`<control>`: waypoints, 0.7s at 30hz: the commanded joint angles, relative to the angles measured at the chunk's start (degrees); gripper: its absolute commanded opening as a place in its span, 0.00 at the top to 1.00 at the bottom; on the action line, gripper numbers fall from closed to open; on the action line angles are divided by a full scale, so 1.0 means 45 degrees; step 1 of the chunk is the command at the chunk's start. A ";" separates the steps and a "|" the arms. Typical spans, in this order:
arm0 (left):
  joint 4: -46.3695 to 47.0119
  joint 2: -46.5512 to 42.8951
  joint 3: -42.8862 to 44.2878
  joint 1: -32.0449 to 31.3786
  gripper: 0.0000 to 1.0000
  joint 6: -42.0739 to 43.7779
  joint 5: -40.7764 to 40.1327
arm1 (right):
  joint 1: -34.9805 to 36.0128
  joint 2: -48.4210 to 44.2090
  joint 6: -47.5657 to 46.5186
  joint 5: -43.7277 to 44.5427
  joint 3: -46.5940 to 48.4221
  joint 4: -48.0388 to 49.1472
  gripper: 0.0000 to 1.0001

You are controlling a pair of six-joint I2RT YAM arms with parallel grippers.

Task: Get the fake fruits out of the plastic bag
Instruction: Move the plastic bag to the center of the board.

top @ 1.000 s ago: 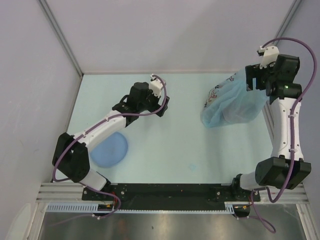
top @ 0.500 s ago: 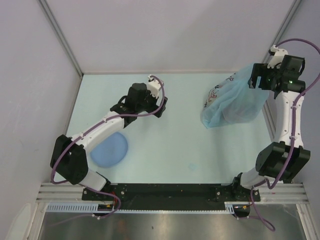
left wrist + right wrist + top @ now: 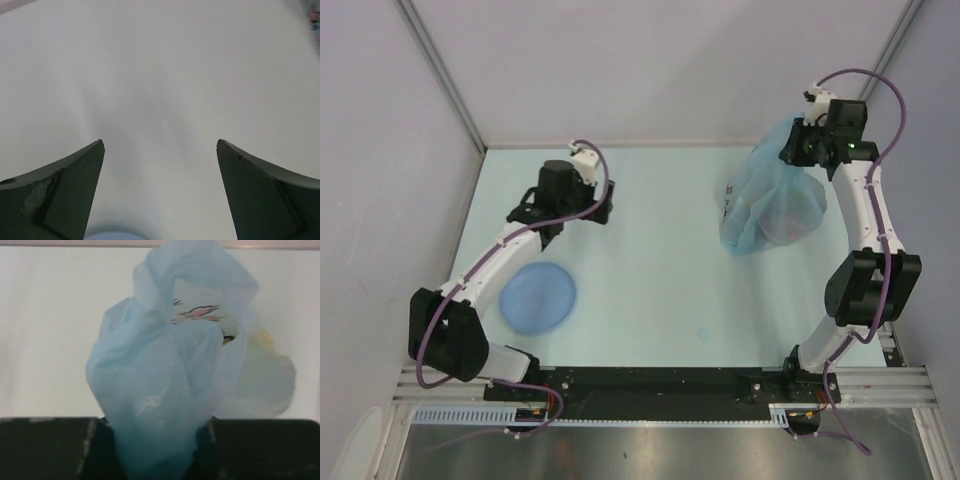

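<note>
table (image 3: 650,290): pale mint | walls (image 3: 650,60): plain grey-white panels | near rail (image 3: 660,392): black | light: even

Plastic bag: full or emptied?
Not emptied: fake fruits show reddish and yellow through the plastic bag, its top bunched in the right gripper.

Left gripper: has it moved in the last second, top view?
Yes. The left gripper, jaws open, has shifted toward the left wall. It now sits almost straight beyond the blue plate, which has not moved.
</note>
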 commanded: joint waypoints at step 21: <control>-0.3964 -0.2273 -0.4047 0.7537 0.00 0.4707 0.0469 | 0.6966 0.4309 0.0732 0.1181 0.6634 0.0792 0.01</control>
